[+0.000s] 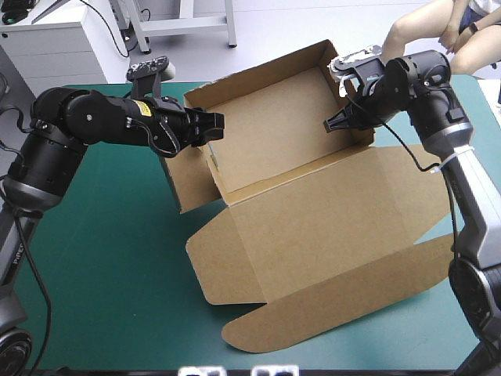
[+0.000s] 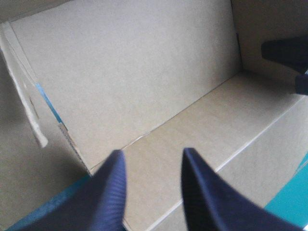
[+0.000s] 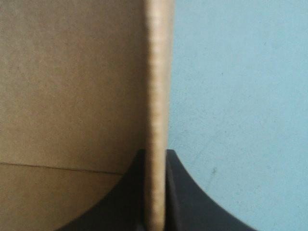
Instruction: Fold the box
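So the brown box (image 1: 274,117) is sitting toward the far middle of the teal-green counter (image 1: 102,258), half built: the tray walls are up except the left one, still folded out, and the lid (image 1: 329,227) lies flat on the cover, spreading out toward the near right, flaps and all. The right gripper (image 1: 330,124) has the tray's right wall (image 3: 156,86) pinched, black fingers practically closed with just the thickness of the board between them. From its own camera you see the board edge-on, box inside on one side and bare cover on the other. The left gripper (image 1: 213,125) is at the tray's left side, up by the rim, fingers spread apart and gripping nothing, pointing across the tray's inside. From there you can just catch a black finger of the right gripper at the opposite wall.
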`<state>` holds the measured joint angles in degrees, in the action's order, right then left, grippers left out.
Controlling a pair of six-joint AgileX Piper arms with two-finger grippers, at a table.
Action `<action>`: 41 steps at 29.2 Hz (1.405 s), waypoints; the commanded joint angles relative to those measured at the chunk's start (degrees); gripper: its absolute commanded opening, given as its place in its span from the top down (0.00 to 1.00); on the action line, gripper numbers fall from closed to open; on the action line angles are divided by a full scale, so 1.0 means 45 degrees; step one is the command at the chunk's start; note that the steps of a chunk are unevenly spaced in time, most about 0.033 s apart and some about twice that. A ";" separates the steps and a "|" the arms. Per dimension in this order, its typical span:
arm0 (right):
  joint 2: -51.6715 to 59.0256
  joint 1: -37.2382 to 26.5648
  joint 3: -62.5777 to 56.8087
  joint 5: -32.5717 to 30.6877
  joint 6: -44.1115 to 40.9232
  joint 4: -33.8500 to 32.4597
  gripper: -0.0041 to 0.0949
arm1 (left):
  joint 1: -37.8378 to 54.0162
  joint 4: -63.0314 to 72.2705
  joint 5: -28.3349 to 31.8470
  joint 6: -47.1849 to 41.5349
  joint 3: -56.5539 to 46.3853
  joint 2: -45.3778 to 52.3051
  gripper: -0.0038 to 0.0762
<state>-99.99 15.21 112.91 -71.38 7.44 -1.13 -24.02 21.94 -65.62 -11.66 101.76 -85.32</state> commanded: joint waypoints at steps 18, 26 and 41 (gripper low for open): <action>0.1773 -0.0291 0.0444 -0.0058 0.0046 -0.0089 0.98 | 0.4210 0.1145 -0.0609 0.2592 0.0887 0.1148 0.93; 0.2931 -0.0291 0.0398 -0.0058 0.0102 -0.0261 0.98 | 0.8535 0.4595 -0.0473 0.4017 0.0414 0.0584 0.93; 0.3771 -0.0291 0.0370 -0.0058 0.0403 0.1534 0.98 | 0.9232 0.5629 0.0418 0.7162 -0.2792 -0.1536 0.93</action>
<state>-85.58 14.20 112.91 -71.43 8.50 2.38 17.57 41.43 -66.14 16.68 91.13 -93.55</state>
